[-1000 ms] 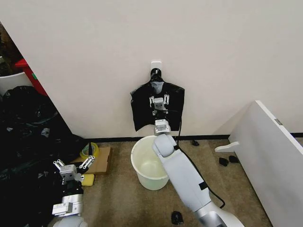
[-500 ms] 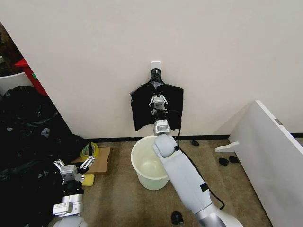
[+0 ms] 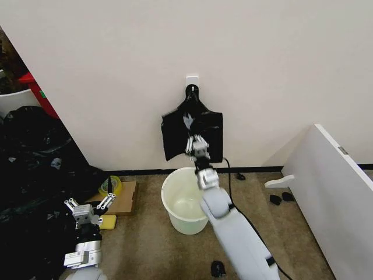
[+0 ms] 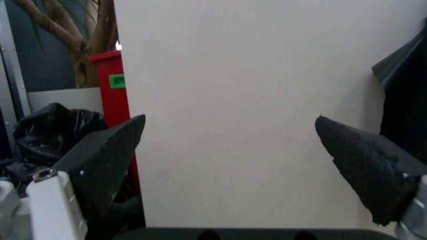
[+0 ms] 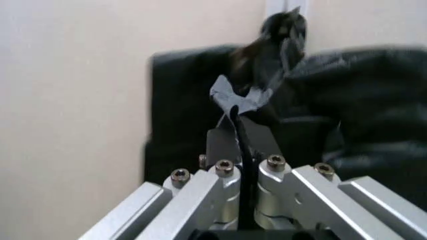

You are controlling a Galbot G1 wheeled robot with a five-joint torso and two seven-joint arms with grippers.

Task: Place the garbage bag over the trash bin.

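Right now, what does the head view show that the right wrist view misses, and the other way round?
The head view alone takes in the trash bin on the floor below, and the left gripper parked low with jaws open. The right wrist view alone shows, close up, a greyish stretched fold of the garbage bag pinched between its jaws. Both show the right gripper shut on the bag where it hangs from the white hook on the wall.

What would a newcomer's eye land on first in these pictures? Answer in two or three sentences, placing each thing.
First, the right gripper raised to the wall, shut on a fold of garbage bag from the black bundle hanging at the white hook. Directly below stands the trash bin, cream-white and unlined, on the floor. The left gripper waits open, low at the left beside a heap of black plastic.
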